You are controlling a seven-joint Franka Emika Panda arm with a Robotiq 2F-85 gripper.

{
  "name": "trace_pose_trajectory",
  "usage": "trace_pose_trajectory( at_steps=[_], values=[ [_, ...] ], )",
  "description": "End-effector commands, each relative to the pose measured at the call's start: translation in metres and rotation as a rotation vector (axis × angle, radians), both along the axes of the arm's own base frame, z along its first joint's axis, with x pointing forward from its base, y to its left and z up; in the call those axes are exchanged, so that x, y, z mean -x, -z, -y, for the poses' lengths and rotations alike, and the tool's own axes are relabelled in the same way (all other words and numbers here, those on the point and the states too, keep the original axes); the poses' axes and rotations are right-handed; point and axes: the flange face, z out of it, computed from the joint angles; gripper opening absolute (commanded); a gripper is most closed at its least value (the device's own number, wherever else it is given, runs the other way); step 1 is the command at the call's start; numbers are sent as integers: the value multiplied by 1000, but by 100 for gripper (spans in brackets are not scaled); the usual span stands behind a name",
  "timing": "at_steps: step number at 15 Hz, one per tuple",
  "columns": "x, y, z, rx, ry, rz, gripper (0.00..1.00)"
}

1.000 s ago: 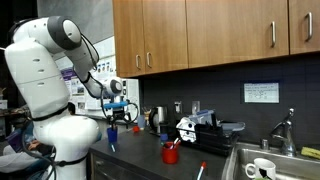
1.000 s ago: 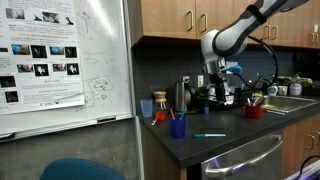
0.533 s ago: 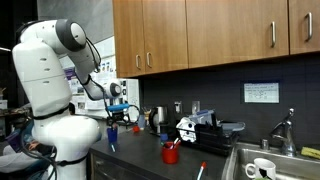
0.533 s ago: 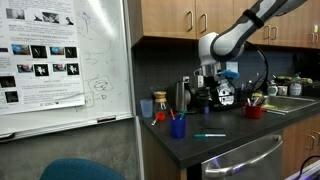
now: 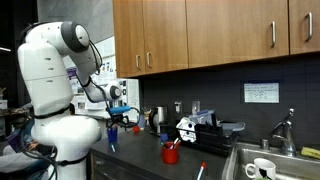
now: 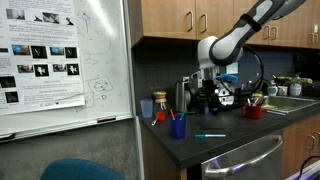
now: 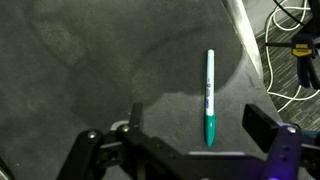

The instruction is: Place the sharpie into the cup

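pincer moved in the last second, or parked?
Yes. In an exterior view the pincer has shifted slightly left, away from the red cup and toward the blue cup. It hangs open over the sharpie.

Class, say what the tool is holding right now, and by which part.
Nothing: the open tool hovers above the sharpie, which lies on the counter.

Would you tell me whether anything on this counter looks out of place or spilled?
Only the sharpie and a red-capped marker: they lie loose and flat on the dark counter, not in the blue cup. I see no spill or damage.
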Motion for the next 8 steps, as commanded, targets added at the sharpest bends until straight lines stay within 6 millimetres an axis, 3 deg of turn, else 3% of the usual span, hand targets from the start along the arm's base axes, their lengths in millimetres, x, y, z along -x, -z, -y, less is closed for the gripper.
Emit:
trace_pose_trajectory(
  at_steps=[1, 8],
  values=[
    [8, 6, -1, -26, -39, -7, 100],
    [21, 33, 2, -16, -53, -12, 100]
  ],
)
